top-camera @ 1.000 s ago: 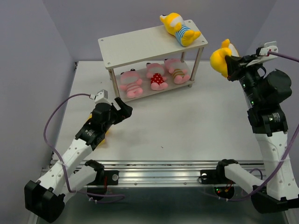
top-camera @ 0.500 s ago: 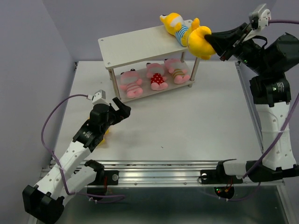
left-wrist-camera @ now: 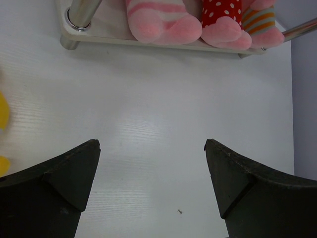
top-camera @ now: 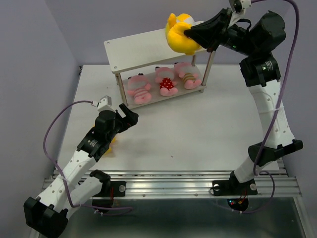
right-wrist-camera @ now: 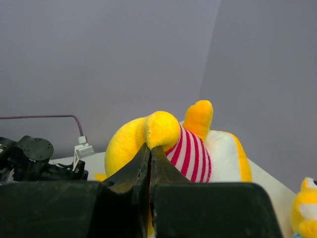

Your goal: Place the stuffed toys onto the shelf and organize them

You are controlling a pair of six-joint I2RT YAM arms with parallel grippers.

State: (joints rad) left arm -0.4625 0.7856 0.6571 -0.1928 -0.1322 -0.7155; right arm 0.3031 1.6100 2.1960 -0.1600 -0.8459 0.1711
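White table — grey-lilac walls

Three pink plush dolls fill the cream two-tier shelf's lower board, while its top's left half lies open.

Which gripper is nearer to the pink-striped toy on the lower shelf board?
Left. The left gripper is open just in front of the pink-striped toy; the right gripper holds a yellow toy up at the top board.
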